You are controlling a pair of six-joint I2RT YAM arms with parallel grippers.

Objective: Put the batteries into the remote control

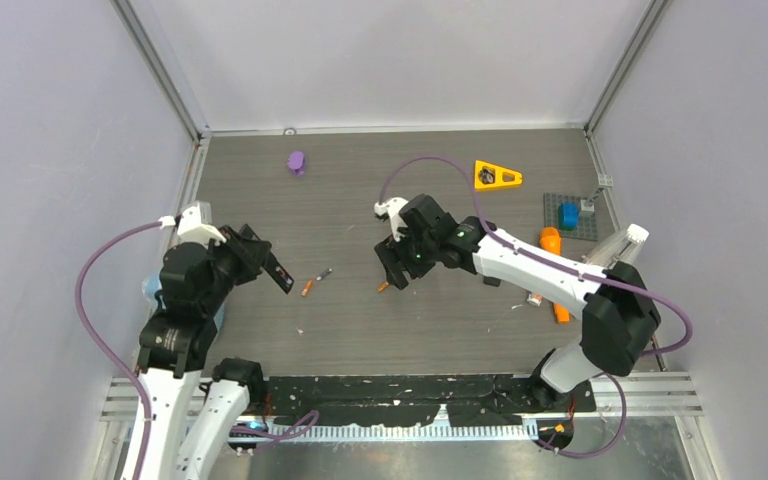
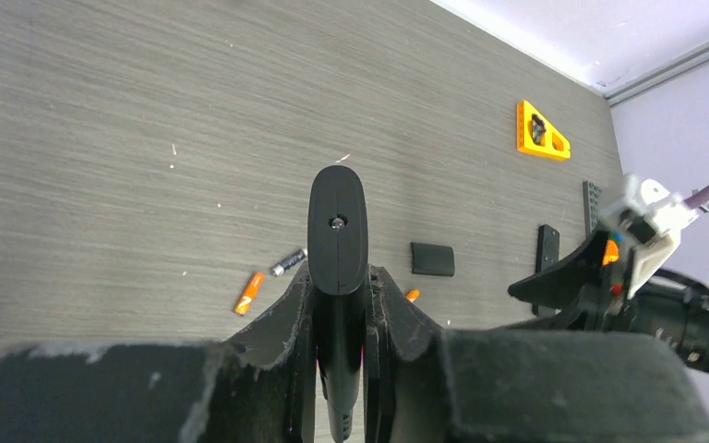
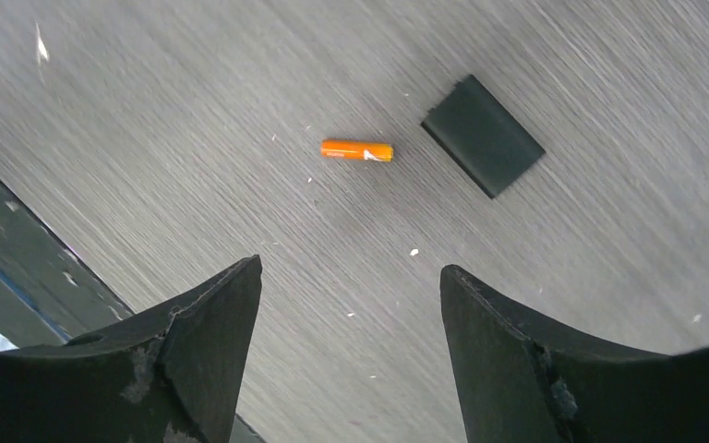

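My left gripper (image 1: 263, 263) (image 2: 340, 277) is shut on a black remote control (image 1: 279, 273) (image 2: 337, 226) and holds it edge-up above the table. Just right of it two batteries lie loose, one orange (image 1: 307, 288) (image 2: 249, 292) and one dark grey (image 1: 324, 273) (image 2: 288, 262). Another orange battery (image 1: 383, 287) (image 3: 357, 149) lies on the table below my right gripper (image 1: 396, 266) (image 3: 351, 272), which hangs open with nothing between its fingers. A small black cover (image 3: 483, 136) (image 2: 432, 259) lies beside that battery.
At the back lie a purple piece (image 1: 296, 162) and a yellow triangular plate (image 1: 497, 176). On the right are a grey baseplate (image 1: 586, 226) with a blue block (image 1: 568, 214) and a thick orange stick (image 1: 551, 240). A black strip (image 2: 546, 251) lies near the cover.
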